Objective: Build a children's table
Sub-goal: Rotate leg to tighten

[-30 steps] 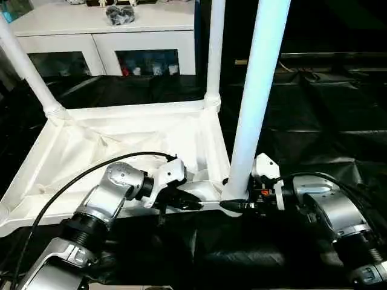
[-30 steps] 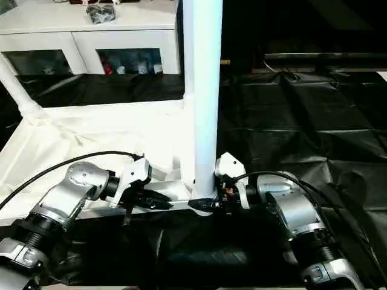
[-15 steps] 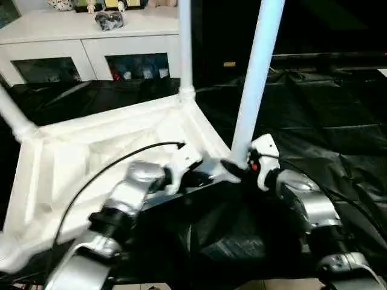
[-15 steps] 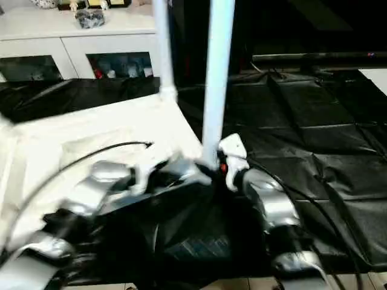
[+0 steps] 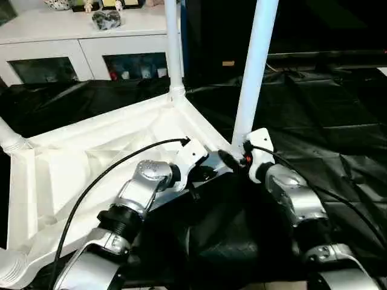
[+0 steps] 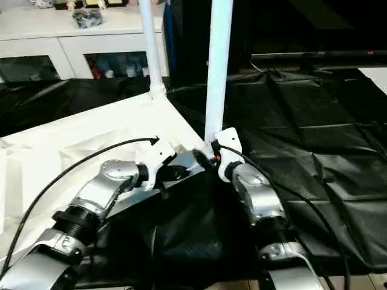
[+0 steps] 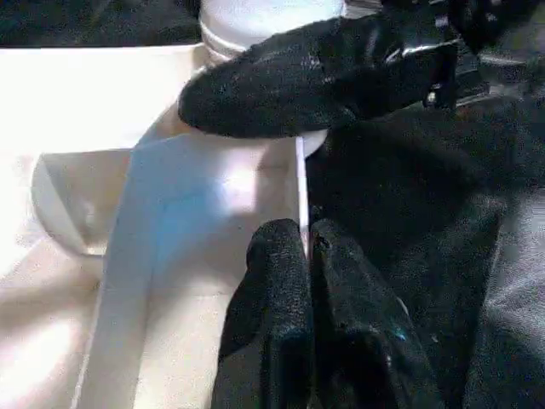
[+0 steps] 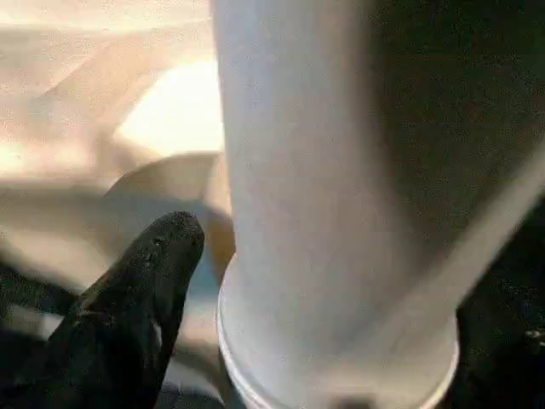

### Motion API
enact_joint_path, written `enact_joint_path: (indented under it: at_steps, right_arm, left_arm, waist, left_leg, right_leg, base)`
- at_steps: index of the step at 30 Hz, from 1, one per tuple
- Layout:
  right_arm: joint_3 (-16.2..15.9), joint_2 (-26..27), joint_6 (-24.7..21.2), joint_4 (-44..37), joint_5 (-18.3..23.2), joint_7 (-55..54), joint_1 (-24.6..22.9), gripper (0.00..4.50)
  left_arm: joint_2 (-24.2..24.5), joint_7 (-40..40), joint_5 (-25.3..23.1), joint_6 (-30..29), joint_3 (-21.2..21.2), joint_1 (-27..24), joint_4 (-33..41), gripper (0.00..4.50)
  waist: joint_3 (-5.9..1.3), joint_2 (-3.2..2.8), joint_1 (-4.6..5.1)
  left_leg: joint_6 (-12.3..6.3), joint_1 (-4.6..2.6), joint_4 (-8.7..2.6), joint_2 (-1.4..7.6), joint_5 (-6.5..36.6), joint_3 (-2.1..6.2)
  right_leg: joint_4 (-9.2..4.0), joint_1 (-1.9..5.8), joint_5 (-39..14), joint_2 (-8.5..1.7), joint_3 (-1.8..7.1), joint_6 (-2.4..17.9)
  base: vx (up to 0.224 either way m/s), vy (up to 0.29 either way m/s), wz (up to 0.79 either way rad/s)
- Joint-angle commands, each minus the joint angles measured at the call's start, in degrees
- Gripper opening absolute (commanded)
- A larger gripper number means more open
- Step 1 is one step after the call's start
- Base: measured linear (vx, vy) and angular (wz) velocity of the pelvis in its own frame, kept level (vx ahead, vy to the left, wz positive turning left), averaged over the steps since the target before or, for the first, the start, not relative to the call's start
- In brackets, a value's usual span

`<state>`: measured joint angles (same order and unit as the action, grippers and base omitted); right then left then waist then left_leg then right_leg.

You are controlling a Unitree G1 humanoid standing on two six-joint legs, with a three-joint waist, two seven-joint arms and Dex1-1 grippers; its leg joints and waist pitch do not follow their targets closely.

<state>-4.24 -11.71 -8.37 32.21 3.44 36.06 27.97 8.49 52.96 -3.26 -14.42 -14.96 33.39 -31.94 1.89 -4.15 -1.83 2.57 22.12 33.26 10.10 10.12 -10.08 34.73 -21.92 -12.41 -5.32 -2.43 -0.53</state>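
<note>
left tool (image 7: pixel 306 256) pinching tabletop (image 5: pixel 91 157) rim | right tool (image 5: pixel 233 162) at leg (image 5: pixel 254 72) base, grip unclear | black sheet (image 5: pixel 326 121) flat, open to right

The white plastic tabletop (image 5: pixel 91 163) lay upside down on black sheeting, its ribbed underside facing up. Its near rim was pinched between the fingers of the left claw (image 7: pixel 304 256). At the corner just beside the right claw (image 5: pixel 233 162) a white tube leg (image 5: pixel 253 78) stood upright in its socket. Another leg (image 5: pixel 172 48) rose from the corner beyond both claws.
</note>
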Motion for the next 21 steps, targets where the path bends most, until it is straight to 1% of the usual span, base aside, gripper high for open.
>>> enact_joint_path:
  at_steps: [1, 2, 3, 4, 5, 6, 7, 8, 9, 10, 12, 13, 14, 15, 16, 17, 19, 20, 21]
  right_arm:
    - [-6.5, 1.3, -0.1, -1.2, 0.8, 7.6, -1.4, 3.84]
    - [-7.0, -0.4, 0.5, -2.6, 1.3, 10.7, -2.1, 3.84]
    - [-7.6, -2.6, 0.6, -4.6, 2.1, 14.5, -2.9, 3.84]
    - [-7.6, -2.6, 0.6, -4.6, 2.1, 14.5, -2.9, 3.84]
    - [-8.6, -6.3, 0.2, -8.2, 3.6, 21.3, -4.4, 3.84]
    - [-8.6, -6.3, 0.2, -8.2, 3.6, 21.3, -4.4, 3.84]
    - [-9.1, -7.9, -0.2, -9.5, 4.3, 24.1, -4.9, 3.84]
    - [-9.2, -8.0, -0.3, -9.6, 4.3, 24.2, -4.9, 3.84]
    - [-9.9, -10.0, -1.1, -11.6, 4.8, 28.1, -5.7, 3.84]
    - [-10.5, -11.2, -1.6, -12.8, 5.0, 30.2, -6.2, 3.84]
    - [-11.4, -12.8, -2.2, -14.5, 5.3, 33.1, -6.8, 3.84]
    - [-11.6, -13.1, -2.2, -14.7, 5.3, 33.6, -6.9, 3.84]
    - [-11.9, -13.6, -2.5, -15.4, 5.5, 34.6, -7.1, 3.84]
    - [-12.3, -14.1, -2.6, -15.9, 5.6, 35.4, -7.2, 3.7]
    - [-12.5, -14.5, -2.8, -16.4, 5.8, 36.1, -7.3, 3.7]
    - [-12.7, -14.8, -3.2, -16.8, 5.9, 36.6, -7.4, 3.53]
    - [-13.0, -14.9, -3.6, -17.3, 5.9, 37.0, -7.5, 3.5]
    - [-13.1, -14.9, -3.8, -17.5, 5.8, 37.1, -7.6, 3.4]
    - [-13.2, -15.0, -4.2, -17.8, 5.9, 37.2, -7.7, 3.4]
  left_arm:
    - [-1.0, 5.8, 1.9, 1.7, -4.3, -0.4, 2.4, 0.0]
    - [0.0, 7.5, 2.1, 1.8, -4.6, -0.8, 3.1, 0.0]
    - [1.2, 9.6, 2.4, 2.6, -5.0, -1.2, 3.8, 0.0]
    - [1.2, 9.6, 2.4, 2.6, -5.0, -1.2, 3.8, 0.0]
    - [3.4, 13.4, 2.6, 4.6, -5.5, -1.8, 4.5, 0.0]
    - [3.4, 13.4, 2.6, 4.6, -5.5, -1.8, 4.5, 0.0]
    - [4.4, 15.3, 2.9, 5.2, -5.8, -2.1, 4.8, 0.0]
    - [4.4, 15.4, 2.9, 5.2, -5.8, -2.1, 4.9, 0.0]
    - [5.8, 18.8, 4.0, 5.2, -5.9, -2.7, 6.0, 0.0]
    - [6.6, 20.6, 4.6, 5.1, -6.1, -3.0, 6.8, 0.0]
    - [8.1, 23.5, 5.3, 5.0, -6.4, -3.4, 7.9, 0.0]
    - [8.4, 24.0, 5.3, 4.9, -6.5, -3.4, 8.0, 0.0]
    - [9.4, 25.4, 5.5, 4.9, -6.9, -3.5, 8.3, 0.0]
    - [10.3, 26.7, 5.6, 4.7, -7.3, -3.6, 8.7, 0.0]
    - [10.8, 27.7, 5.8, 4.7, -7.5, -3.7, 8.9, 0.0]
    - [11.2, 28.2, 5.7, 5.1, -7.5, -3.7, 8.8, 0.0]
    - [11.5, 28.4, 5.5, 5.6, -7.4, -3.6, 8.6, 0.0]
    - [11.5, 28.3, 5.3, 5.9, -7.3, -3.5, 8.4, 0.0]
    - [11.6, 28.4, 5.4, 6.1, -7.3, -3.5, 8.4, 0.0]
  waist:
    - [-3.16, 0.76, -0.33]
    - [-3.13, 0.76, -0.3]
    - [-3.13, 0.83, -0.39]
    - [-3.2, 0.85, -0.66]
    - [-3.06, 0.51, -0.94]
    - [-3.04, 0.61, -1.03]
    - [-2.92, 0.58, -1.07]
    - [-2.87, 0.57, -1.09]
    - [-2.86, 0.58, -1.26]
    - [-2.81, 0.65, -1.55]
    - [-2.78, 0.63, -1.59]
    - [-2.85, 0.52, -1.74]
    - [-2.78, 0.71, -1.68]
    - [-2.77, 0.67, -1.67]
    - [-2.79, 0.7, -1.69]
    - [-2.76, 0.6, -1.75]
    - [-2.85, 0.6, -1.8]
    - [-2.86, 0.74, -1.8]
    - [-2.86, 0.69, -1.79]
  left_leg:
    - [-5.3, -0.59, -3.63, 2.59, 10.3, 0.72]
    - [-6.1, -0.53, -3.51, 2.54, 9.4, 0.63]
    - [-6.38, -0.53, -3.51, 2.56, 9.2, 0.67]
    - [-7.11, -0.62, -3.29, 2.69, 8.7, 0.57]
    - [-7.45, -0.69, -3.44, 2.82, 9.2, 0.58]
    - [-7.48, -0.76, -3.45, 2.88, 9.7, 0.53]
    - [-7.08, -0.7, -3.61, 2.96, 10.5, 0.5]
    - [-6.73, -0.77, -3.71, 2.96, 11.3, 0.5]
    - [-6.15, -0.92, -3.76, 3.04, 12.2, 0.54]
    - [-5.77, -0.91, -3.92, 3.13, 12.5, 0.65]
    - [-5.76, -0.94, -3.94, 3.15, 12.6, 0.53]
    - [-5.53, -1.09, -3.98, 3.26, 12.6, 0.59]
    - [-5.32, -0.96, -4.0, 3.15, 12.5, 0.6]
    - [-5.28, -0.91, -4.0, 3.11, 12.5, 0.57]
    - [-5.12, -0.98, -3.97, 3.09, 12.4, 0.56]
    - [-5.06, -1.03, -3.99, 3.11, 12.3, 0.55]
    - [-4.96, -1.07, -3.91, 3.09, 11.9, 0.53]
    - [-4.98, -1.06, -3.89, 3.09, 11.8, 0.5]
    - [-4.92, -0.96, -3.88, 3.05, 11.4, 0.56]
  right_leg:
    - [-3.96, 2.35, -0.1, -2.84, 1.64, 14.9]
    - [-3.81, 2.33, 1.6, -2.84, 1.56, 15.7]
    - [-3.82, 2.46, 1.6, -2.82, 1.47, 15.7]
    - [-3.67, 2.53, 2.2, -2.79, 1.46, 16.0]
    - [-3.86, 2.42, 1.2, -2.76, 1.35, 16.0]
    - [-3.9, 2.4, 0.4, -2.65, 1.31, 16.0]
    - [-3.87, 2.3, -0.7, -2.69, 1.36, 16.1]
    - [-3.98, 2.25, -1.8, -2.69, 1.35, 16.1]
    - [-4.06, 2.22, -3.6, -2.75, 1.41, 15.8]
    - [-4.06, 2.42, -4.3, -2.69, 1.43, 15.5]
    - [-4.03, 2.19, -4.1, -2.69, 1.5, 15.7]
    - [-4.0, 2.07, -4.1, -2.75, 1.55, 15.9]
    - [-3.94, 2.16, -4.1, -2.74, 1.54, 15.9]
    - [-3.94, 2.15, -4.4, -2.77, 1.56, 15.9]
    - [-3.95, 2.14, -4.7, -2.81, 1.58, 15.9]
    - [-3.99, 2.09, -4.8, -2.77, 1.62, 15.7]
    - [-3.89, 2.07, -4.2, -2.8, 1.62, 16.0]
    - [-3.92, 2.06, -4.0, -2.78, 1.64, 16.0]
    - [-3.81, 2.14, -3.8, -2.82, 1.6, 16.1]
  base:
    - [0.0, 0.0, 0.0]
    - [0.0, 0.0, 0.0]
    - [0.0, 0.0, 0.0]
    - [0.0, 0.0, 0.0]
    - [0.0, 0.0, 0.0]
    - [0.0, 0.0, 0.0]
    - [0.0, 0.0, 0.0]
    - [0.0, 0.0, 0.0]
    - [0.0, 0.0, 0.0]
    - [0.0, 0.0, 0.0]
    - [0.0, 0.0, 0.0]
    - [0.0, 0.0, 0.0]
    - [0.0, 0.0, 0.0]
    - [0.0, 0.0, 0.0]
    - [0.0, 0.0, 0.0]
    - [0.0, 0.0, 0.0]
    - [0.0, 0.0, 0.0]
    - [0.0, 0.0, 0.0]
    - [0.0, 0.0, 0.0]
